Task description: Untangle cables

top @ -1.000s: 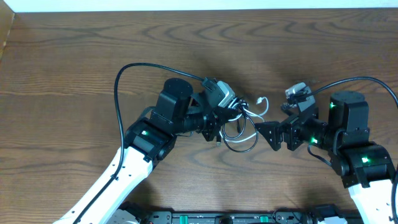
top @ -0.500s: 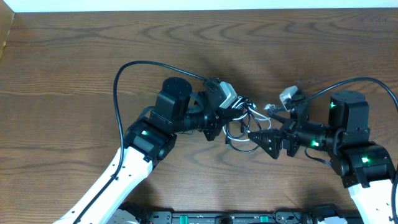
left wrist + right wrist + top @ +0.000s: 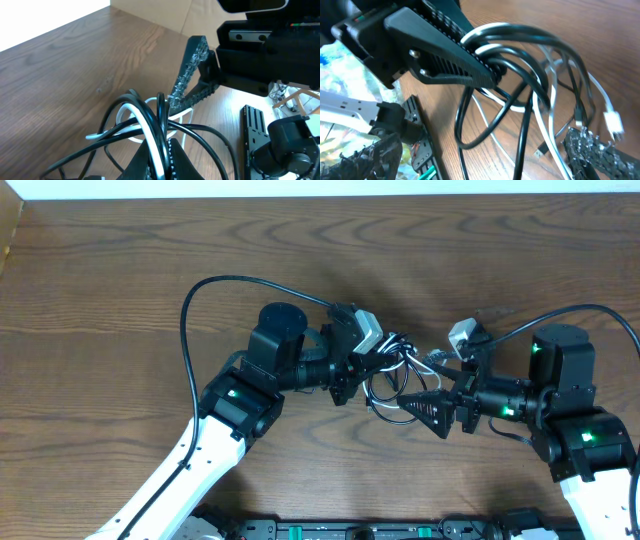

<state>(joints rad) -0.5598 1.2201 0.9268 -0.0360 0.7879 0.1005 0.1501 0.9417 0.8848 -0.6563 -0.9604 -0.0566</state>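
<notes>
Seen from overhead, the cables [image 3: 392,380] form one small tangle near the middle of the wooden table [image 3: 120,270], between the two arms. The fingertips of the left gripper show past the left arm's wrist housing there, and the strands overlap too closely for us to count the black ones or to tell a knot from a plain crossing.

The wrist views fill in part of this. In the left wrist view the left gripper's fingers [image 3: 159,156] are cut off by the lower edge, yet we see them clenched on a bunch of strands that fan upward from the pinch. The right wrist view shows the same clamp from the opposite side.

The right gripper [image 3: 418,380] stands spread wide and holds nothing. One of its ridged fingers [image 3: 187,75] lies just beside the loops, and we cannot tell whether it touches them. Its own fingers are blurred and cropped at the lower corners of the right wrist view.

The bundle is one white cord among several glossy black ones, draped in loose loops. A white plug end [image 3: 612,121] hangs free at the right. A thicker black arm cable [image 3: 215,285] arcs over the left arm, apart from the tangle.
</notes>
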